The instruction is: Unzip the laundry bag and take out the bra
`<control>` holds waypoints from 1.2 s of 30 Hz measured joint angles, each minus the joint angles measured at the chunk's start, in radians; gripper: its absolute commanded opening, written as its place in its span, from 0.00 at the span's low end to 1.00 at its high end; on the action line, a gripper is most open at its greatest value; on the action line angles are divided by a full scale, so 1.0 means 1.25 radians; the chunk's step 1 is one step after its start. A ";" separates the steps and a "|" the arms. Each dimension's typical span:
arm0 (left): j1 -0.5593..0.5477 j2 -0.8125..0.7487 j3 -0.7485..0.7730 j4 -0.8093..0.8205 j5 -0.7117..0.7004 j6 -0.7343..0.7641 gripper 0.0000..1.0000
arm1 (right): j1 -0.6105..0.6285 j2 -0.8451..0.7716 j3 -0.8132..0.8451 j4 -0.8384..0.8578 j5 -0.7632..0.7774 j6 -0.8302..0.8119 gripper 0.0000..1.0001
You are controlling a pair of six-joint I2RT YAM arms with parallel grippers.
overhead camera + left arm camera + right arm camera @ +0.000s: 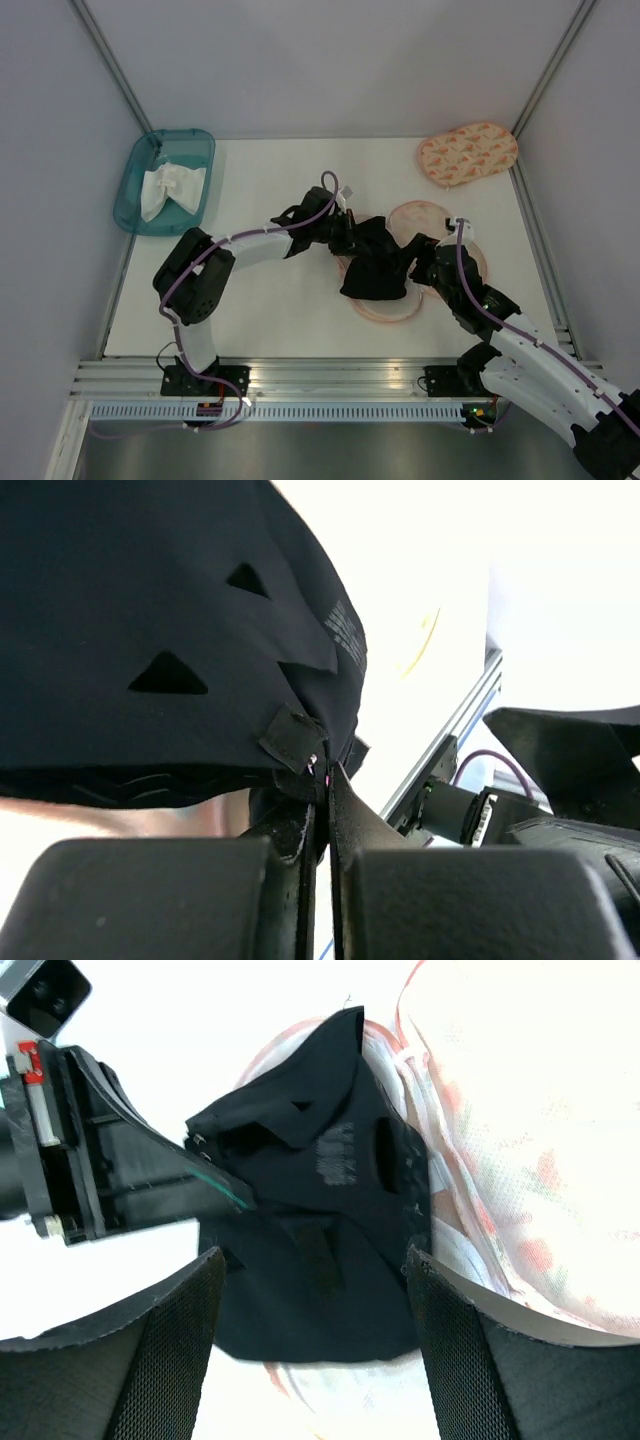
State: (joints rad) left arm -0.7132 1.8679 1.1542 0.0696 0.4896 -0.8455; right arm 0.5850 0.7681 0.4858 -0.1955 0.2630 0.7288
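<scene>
Top external view shows the black bra (378,265) draped over the opened laundry bag (384,312), right of the tabletop's middle and towards its near edge. Left jaws are pinched shut on a fold at the bra's edge; right jaws stand wide apart just over it, holding nothing. The fabric looks light, limp and stretchy, so a pinch on a thick seam probably holds best.

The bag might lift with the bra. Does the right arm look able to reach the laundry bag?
Probably yes: the right gripper hangs open above the laundry bag, whose peach mesh lies bare beside the bra; the left gripper pinches the bra opposite.
</scene>
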 measured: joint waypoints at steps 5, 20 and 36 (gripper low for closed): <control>0.077 -0.057 0.000 -0.040 -0.010 0.031 0.02 | 0.000 -0.030 0.009 -0.044 0.000 -0.006 0.79; 0.549 -0.218 0.077 -0.175 -0.073 0.131 0.02 | 0.000 0.033 0.008 -0.065 -0.045 -0.022 0.76; 0.771 -0.077 0.347 -0.087 -0.107 0.101 0.02 | 0.000 0.084 -0.023 0.010 -0.129 -0.044 0.76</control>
State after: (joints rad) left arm 0.2512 1.7721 1.5883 -0.0391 0.3553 -0.7189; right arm 0.5850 0.8726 0.4564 -0.1825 0.1013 0.6735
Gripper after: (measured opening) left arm 0.036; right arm 0.760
